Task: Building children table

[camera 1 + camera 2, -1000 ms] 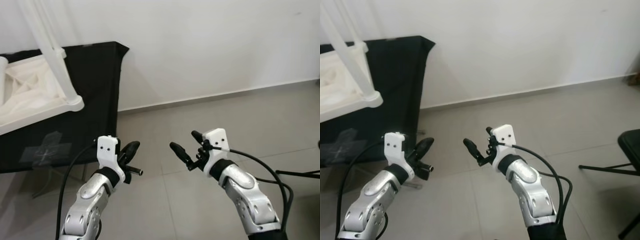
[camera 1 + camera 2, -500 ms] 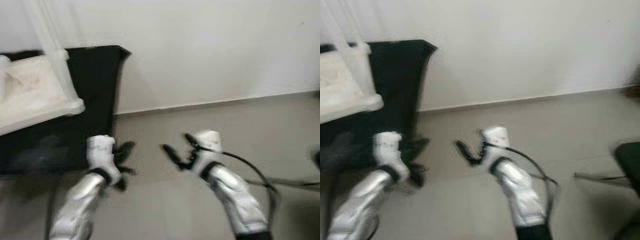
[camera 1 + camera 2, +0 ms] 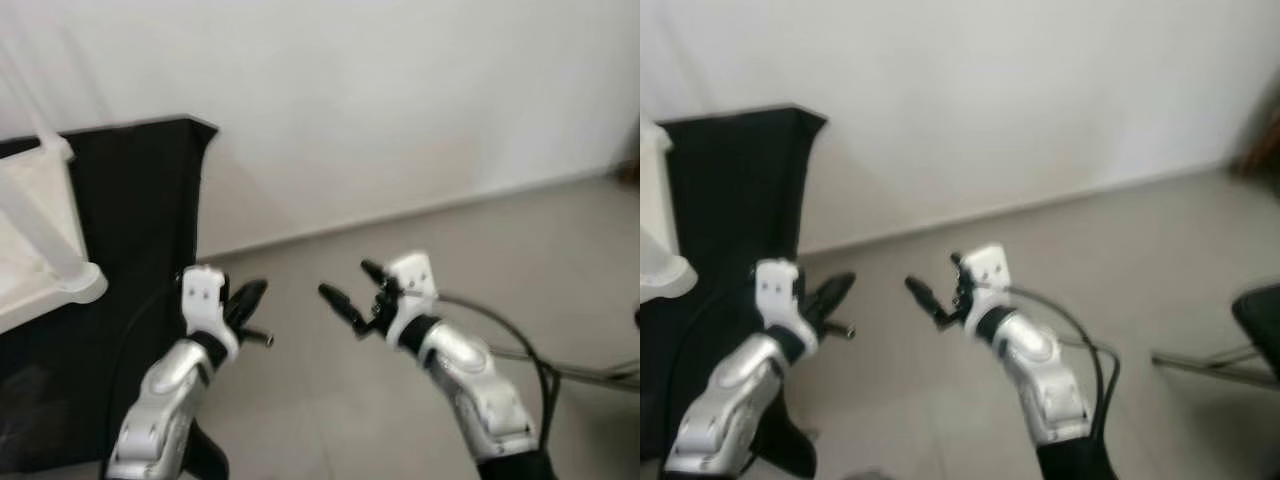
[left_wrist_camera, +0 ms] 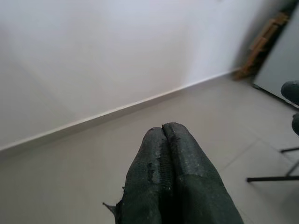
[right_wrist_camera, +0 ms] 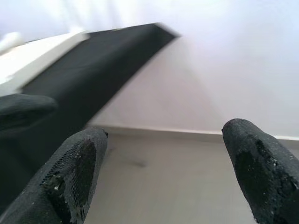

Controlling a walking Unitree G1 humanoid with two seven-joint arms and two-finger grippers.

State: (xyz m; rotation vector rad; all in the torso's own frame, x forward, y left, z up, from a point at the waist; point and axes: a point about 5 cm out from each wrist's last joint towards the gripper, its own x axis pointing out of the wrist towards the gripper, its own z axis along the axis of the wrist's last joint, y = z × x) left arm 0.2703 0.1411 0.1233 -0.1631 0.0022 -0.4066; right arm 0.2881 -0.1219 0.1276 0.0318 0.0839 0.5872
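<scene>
Fingers pressed together on left gripper (image 3: pixel 250 300), spread wide on right gripper (image 3: pixel 350 290), both w/o load.

Wall (image 3: pixel 400 90) was plain off-white, unpatterned. Floor (image 3: pixel 560 260) was pale grey-beige tile with faint darker grout lines. Worktop cloth (image 3: pixel 130 200) was solid black. The children's table part (image 3: pixel 40 250) on it was white plastic. Both arms were silver with white wrist housings; left gripper (image 3: pixel 248 305) and right gripper (image 3: pixel 350 295) had black fingers with a fine textured surface. Cables (image 3: pixel 510 330) were black. Chair (image 3: pixel 1258 320) was black.
</scene>
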